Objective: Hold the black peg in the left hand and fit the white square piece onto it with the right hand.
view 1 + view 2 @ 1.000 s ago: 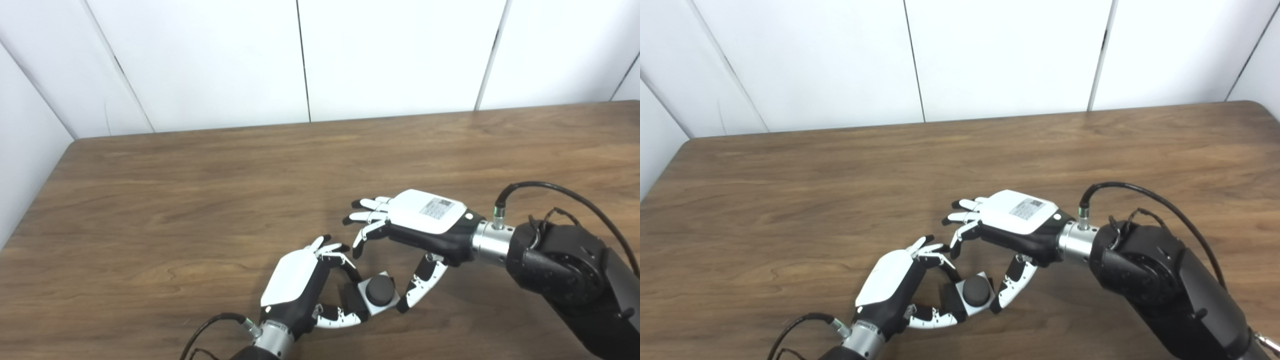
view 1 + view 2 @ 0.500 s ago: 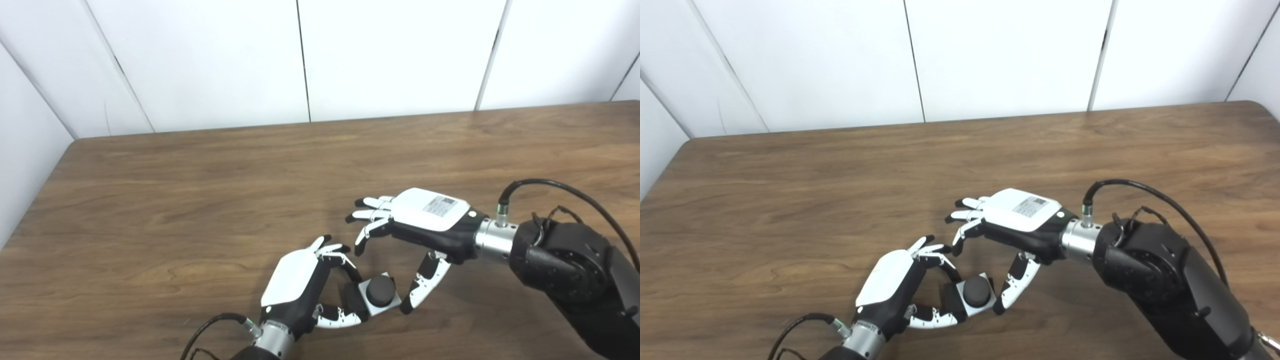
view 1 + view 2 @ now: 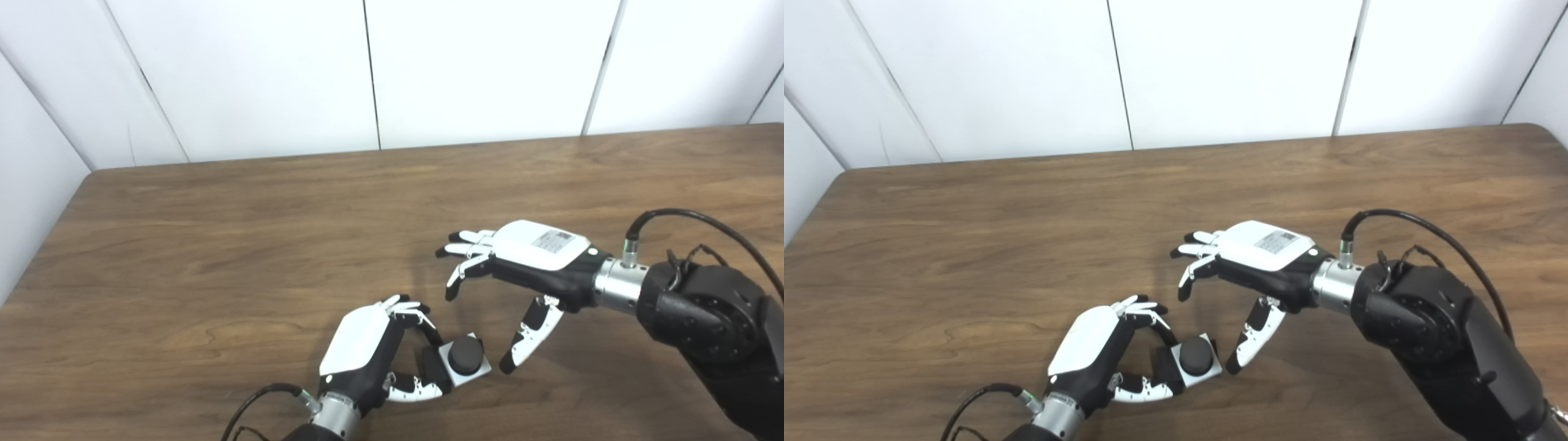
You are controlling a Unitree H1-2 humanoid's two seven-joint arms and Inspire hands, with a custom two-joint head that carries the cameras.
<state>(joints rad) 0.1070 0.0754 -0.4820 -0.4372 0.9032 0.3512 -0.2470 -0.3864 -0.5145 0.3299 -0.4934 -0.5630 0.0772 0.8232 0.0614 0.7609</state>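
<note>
The black peg (image 3: 465,355) stands inside the white square piece (image 3: 473,372), low on the wooden table near the front edge. My left hand (image 3: 367,352) is curled around the black base of the assembly, thumb and fingers closed on it. My right hand (image 3: 527,269) hovers to the right and slightly behind, fingers spread, thumb pointing down. There is a small gap between its thumb tip and the white piece, and it holds nothing.
The wooden table (image 3: 245,233) stretches back to white wall panels. Its left edge runs along the wall at the far left. The right arm (image 3: 704,312) and its black cable cross the lower right.
My right hand has drawn back up and to the right, its thumb leaving the white piece. The left hand and the peg assembly have stayed in place.
</note>
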